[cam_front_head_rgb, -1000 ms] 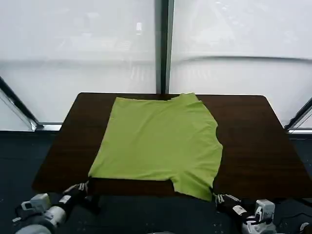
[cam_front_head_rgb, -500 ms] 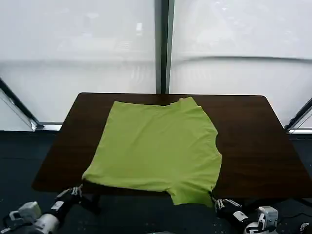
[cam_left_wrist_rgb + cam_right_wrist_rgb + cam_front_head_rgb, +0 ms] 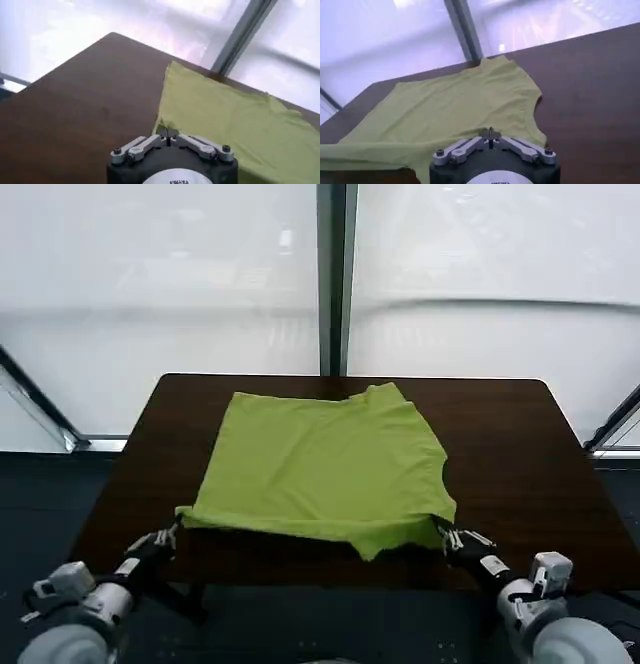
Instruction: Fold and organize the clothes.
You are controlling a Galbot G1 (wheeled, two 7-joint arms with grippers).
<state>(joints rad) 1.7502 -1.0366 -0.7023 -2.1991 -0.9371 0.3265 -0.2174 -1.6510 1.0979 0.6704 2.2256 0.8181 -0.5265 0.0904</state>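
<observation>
While the lime-green T-shirt (image 3: pixel 325 469) is lying spread over the dark table (image 3: pixel 520 484), its near hem is hanging raised between the two grippers. The left gripper (image 3: pixel 168 535) is pinching the hem's corner at its own tip, fingers closed on the fabric. The right gripper (image 3: pixel 447 533) is clamping the opposite near corner likewise, the cloth stretching away from both toward the windows (image 3: pixel 200 274).

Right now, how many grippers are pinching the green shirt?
2. The left gripper is shut on the T-shirt at its near left corner; the right gripper is shut on its near right corner, both at the table's front edge.
</observation>
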